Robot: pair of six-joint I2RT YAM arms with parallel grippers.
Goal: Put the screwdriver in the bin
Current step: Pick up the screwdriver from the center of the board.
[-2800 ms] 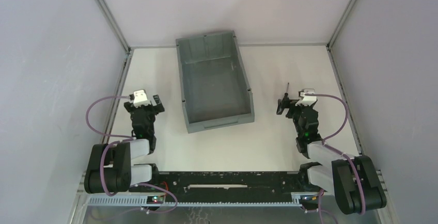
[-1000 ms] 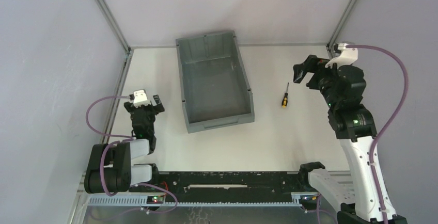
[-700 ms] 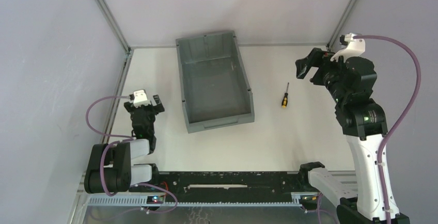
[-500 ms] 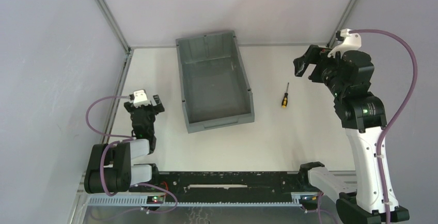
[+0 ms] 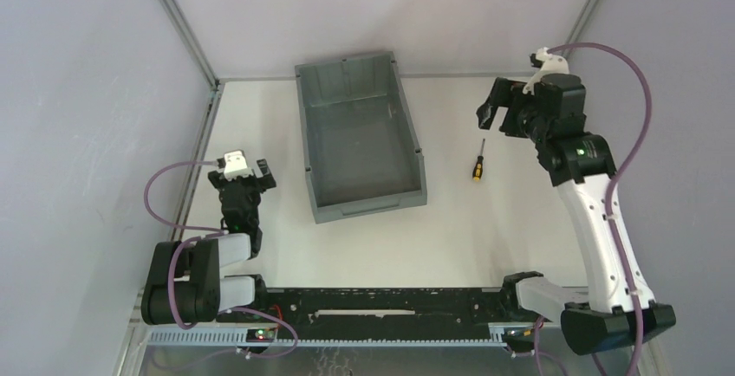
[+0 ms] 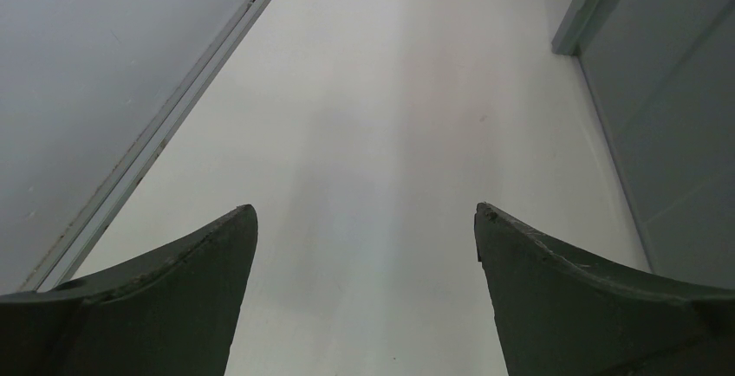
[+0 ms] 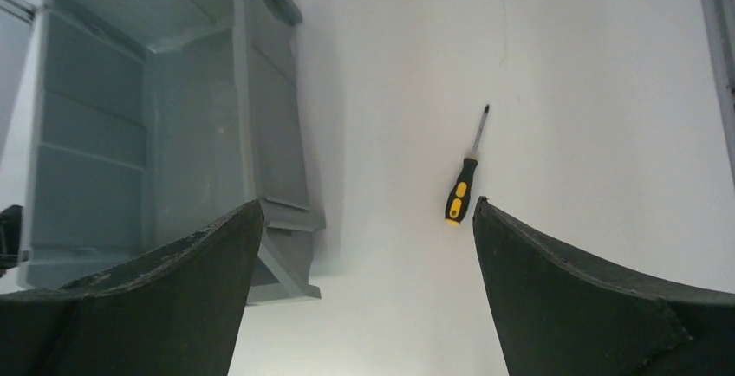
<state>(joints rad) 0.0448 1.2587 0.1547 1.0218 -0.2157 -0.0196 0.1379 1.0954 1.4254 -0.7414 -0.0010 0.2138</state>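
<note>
Black and yellow, the screwdriver (image 7: 462, 187) lies flat on the table (image 5: 485, 229), between the bin (image 5: 364, 204) and the right edge, not touching the bin. The right gripper (image 7: 368, 207), seemingly raised above it, is spread and empty. The left gripper (image 6: 364, 220), near the left edge, is also released.

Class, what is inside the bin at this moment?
Nothing visible: the bin shows only its bare grey floor. The screwdriver lies outside on the table. The right wrist view's finger hides one near corner.

Overhead from behind, right wrist high, sharing bin (image 7: 191, 133); left wrist low
</note>
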